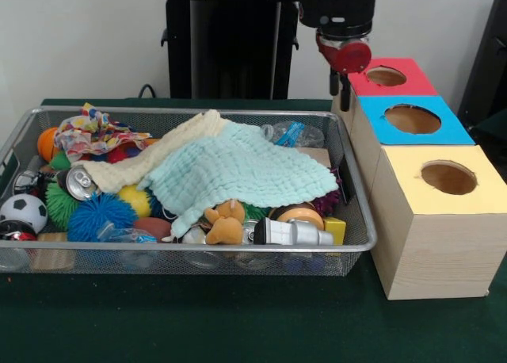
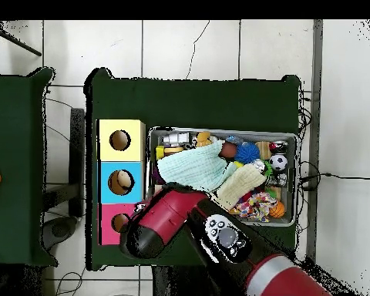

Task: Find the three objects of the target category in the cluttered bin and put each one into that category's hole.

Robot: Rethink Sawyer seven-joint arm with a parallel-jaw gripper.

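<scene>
The arm's gripper [image 1: 342,82] hangs at the red box [image 1: 390,78], beside the bin's [image 1: 360,220] far corner; whether its jaws are clenched I cannot tell. The blue box [image 2: 121,182] seems to hold something. The bin looks full, towels [image 1: 238,169] covering much. Room is tight between bin and boxes.

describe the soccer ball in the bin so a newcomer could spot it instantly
Start at the wire mesh bin on the green table and go to the end farthest from the three coloured boxes. The soccer ball sits against that end wall, beside a spiky green ball. It is the only white ball with black patches; its neighbours are single-coloured.
</scene>
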